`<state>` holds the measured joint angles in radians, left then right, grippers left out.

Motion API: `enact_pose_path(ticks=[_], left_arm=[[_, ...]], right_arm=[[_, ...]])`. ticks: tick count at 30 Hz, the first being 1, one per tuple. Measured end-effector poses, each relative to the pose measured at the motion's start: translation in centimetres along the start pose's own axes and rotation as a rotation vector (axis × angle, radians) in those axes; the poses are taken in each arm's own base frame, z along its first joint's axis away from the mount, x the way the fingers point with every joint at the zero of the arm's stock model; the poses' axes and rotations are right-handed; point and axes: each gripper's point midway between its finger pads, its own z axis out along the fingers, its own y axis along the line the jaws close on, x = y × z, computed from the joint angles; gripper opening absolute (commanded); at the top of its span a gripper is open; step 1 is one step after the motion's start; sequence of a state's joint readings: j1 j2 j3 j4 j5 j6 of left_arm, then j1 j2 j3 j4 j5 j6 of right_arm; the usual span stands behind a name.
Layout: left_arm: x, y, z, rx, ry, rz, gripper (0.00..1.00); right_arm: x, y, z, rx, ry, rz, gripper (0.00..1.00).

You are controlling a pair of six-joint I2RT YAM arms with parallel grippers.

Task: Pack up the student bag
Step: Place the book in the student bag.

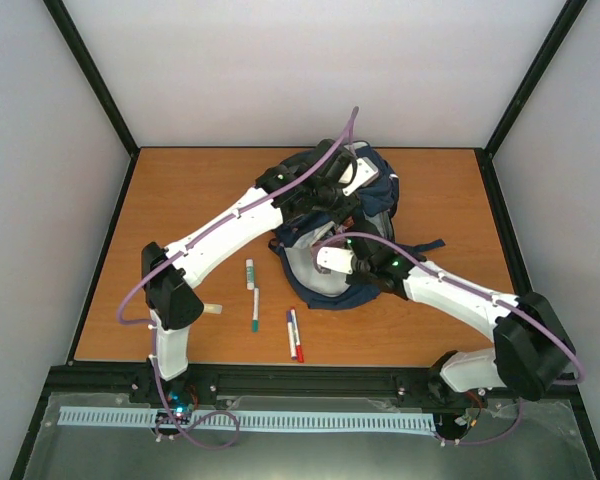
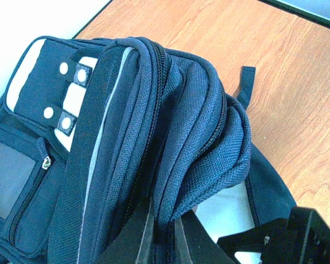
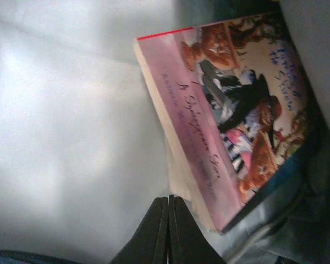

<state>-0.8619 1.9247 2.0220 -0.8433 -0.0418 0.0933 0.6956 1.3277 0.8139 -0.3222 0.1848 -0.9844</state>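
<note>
- The bench point(image 1: 180, 200) is a flat top of orange-brown wood with lines of grain in it.
- White walls point(image 1: 310, 70) stand behind it and at both sides, and black posts point(image 1: 90, 75) run up at the corners.
- At the near edge there is a black rail, then a grey metal floor with a long white slotted strip point(image 1: 250, 420) lying on it.
- The student bag point(image 1: 384, 186) sits on the bench, toward the back and a little to the right of the middle. It is dark blue with pale patches.
- One dark strap point(image 1: 430, 245) of the bag lies flat on the wood at its right side.
- The left pincer point(image 1: 335, 190) is at the top of the bag. In the left wrist view the left pincer point(image 2: 164, 236) pinches a thick fold of the blue cloth, and the bag point(image 2: 126, 137) bunches up above it.
- The right pincer point(image 1: 325, 260) reaches into the open mouth of the bag. In its own view the right pincer point(image 3: 169, 209) has its tips pressed together with nothing between them.
- Just beside those tips lies a book point(image 3: 231, 110) with a pink cover, tilted against the bag's pale grey lining point(image 3: 71, 110).
- A white and green glue stick and three pens lie on the wood left of the bag: a green-tipped pen point(image 1: 255, 310), a purple pen point(image 1: 291, 333) and a red pen point(image 1: 298, 340). The last two are touching.
</note>
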Motion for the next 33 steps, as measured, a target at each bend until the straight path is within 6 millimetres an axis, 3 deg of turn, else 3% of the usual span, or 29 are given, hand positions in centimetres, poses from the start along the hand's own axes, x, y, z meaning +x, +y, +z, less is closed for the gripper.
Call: enact_pose_path(ticks=[8, 12, 21, 33], left_arm=[[0.1, 0.0, 0.1, 0.000, 0.000, -0.006, 0.01], [0.1, 0.0, 0.1, 0.001, 0.000, -0.011, 0.01], [-0.1, -0.1, -0.2, 0.006, -0.005, -0.023, 0.01], [0.0, -0.1, -0.6, 0.009, -0.001, -0.023, 0.01]], right_arm=[[-0.8, 2.6, 2.1, -0.090, -0.003, -0.034, 0.03], [-1.0, 3.0, 3.2, -0.105, -0.002, -0.041, 0.03], [-1.6, 1.0, 5.6, -0.008, 0.011, -0.029, 0.03], [-2.0, -1.7, 7.3, 0.107, -0.008, 0.020, 0.03]])
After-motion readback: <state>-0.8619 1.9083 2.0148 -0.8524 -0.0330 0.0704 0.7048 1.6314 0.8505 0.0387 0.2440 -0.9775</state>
